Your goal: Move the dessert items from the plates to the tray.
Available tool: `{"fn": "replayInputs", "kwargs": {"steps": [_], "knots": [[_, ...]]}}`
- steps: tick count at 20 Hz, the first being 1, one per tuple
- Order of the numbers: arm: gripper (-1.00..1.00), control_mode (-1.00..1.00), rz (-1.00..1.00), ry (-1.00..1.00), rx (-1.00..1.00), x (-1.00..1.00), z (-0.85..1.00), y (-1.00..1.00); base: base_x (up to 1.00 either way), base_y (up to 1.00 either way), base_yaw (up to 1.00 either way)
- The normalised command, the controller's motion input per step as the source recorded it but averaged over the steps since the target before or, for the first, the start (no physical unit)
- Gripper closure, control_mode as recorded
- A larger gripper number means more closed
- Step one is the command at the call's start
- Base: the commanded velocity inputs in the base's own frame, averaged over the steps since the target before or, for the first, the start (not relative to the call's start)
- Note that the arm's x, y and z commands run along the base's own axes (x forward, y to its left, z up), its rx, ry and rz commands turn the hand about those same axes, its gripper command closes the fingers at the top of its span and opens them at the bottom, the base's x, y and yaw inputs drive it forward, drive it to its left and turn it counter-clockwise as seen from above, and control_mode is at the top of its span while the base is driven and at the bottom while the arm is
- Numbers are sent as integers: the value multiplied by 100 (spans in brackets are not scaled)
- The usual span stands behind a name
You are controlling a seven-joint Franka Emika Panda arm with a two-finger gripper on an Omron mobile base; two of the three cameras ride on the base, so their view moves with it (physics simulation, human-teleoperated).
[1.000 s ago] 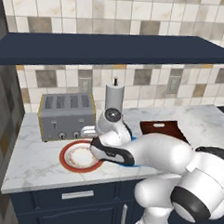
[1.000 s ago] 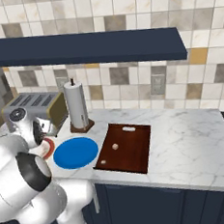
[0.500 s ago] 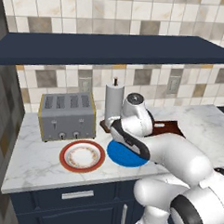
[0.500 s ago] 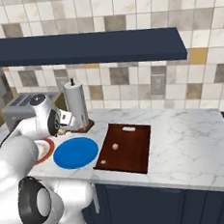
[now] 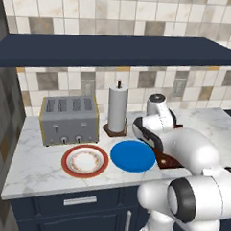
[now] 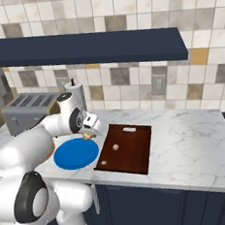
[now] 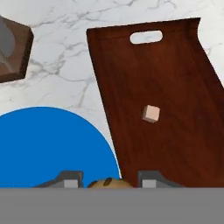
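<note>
1. Jaws narrowed onto the cookie; its tan top w/ dark specks sits between the two finger tips in the hand view. In the right base view the jaws hang above the gap where the blue plate meets the tray, clear of the surface.
2. Prob. held up so the cookie clears the tray's low rim on the way over.
3. Cube already lies on the tray, near its middle and apart from the rims. A 2nd small pale bit sits near the tray's front-left corner; too small to say what it is.
4. Blue plate looks bare, front part of the surface, just left of the tray. Red-rimmed plate also looks bare, further left, in front of the toaster.
5. Tray lies lengthwise front to back, handle slot at its far end, so plenty of free room beside the cube for a drop.
6. Paper towel roll upright on its wooden base at the back, between toaster and arm.
7. Writing/brands: none readable. Toaster front shows knobs only, no label I can make out.
8. Judgement: last carry of the job; what's left is to shift over the tray and release.
</note>
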Motion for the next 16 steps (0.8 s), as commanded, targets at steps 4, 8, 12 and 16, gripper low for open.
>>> {"fn": "replayInputs", "kwargs": {"steps": [4, 8, 12, 16], "knots": [[100, -100, -12, 6, 1, 8, -33, -100, 0, 0, 0], [100, -100, -13, 7, 3, 6, -9, -100, 0, 0, 0], [100, -100, -6, 5, 7, 0, -18, -100, 0, 0, 0], [100, -100, 0, 2, 9, 0, -26, -34, 0, 0, 0]]}}
